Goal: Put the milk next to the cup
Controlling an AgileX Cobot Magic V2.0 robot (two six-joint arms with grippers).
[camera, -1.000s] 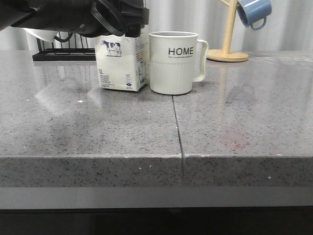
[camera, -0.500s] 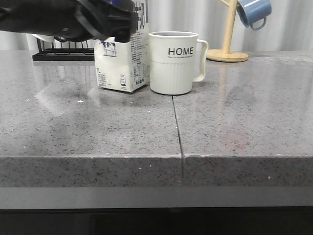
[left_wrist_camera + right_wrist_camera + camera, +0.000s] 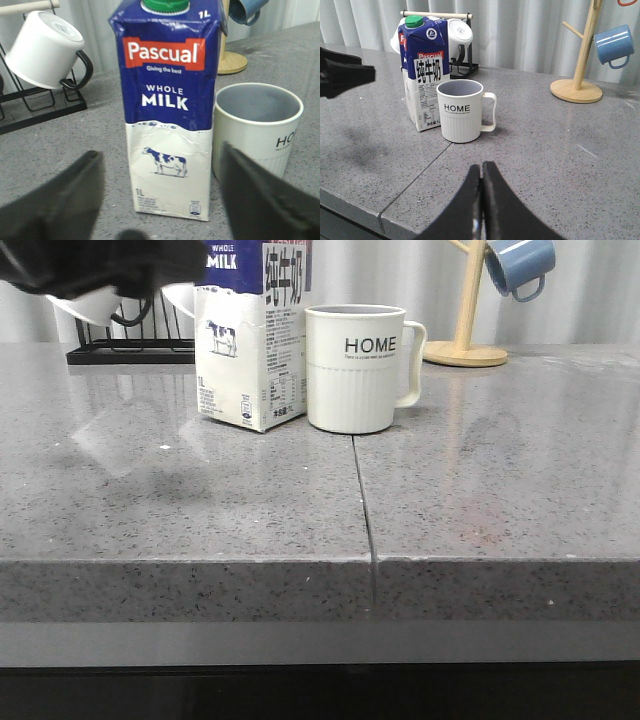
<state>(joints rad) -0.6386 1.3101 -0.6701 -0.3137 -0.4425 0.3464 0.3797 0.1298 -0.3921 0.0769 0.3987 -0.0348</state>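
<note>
Milk stands upright on desk, just beside cup: placement looks done. Left end effector spread wide, holding nothing; right end effector pinched closed, empty.

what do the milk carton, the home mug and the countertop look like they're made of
Milk carton: printed coated paperboard, slightly creased on its white lower half, with a green plastic-looking cap.
HOME mug: likely ceramic, cream with a soft sheen and a ribbed lower half.
Countertop: grey speckled stone or quartz-like slab, polished enough to show reflections, with a seam running forward.
</note>
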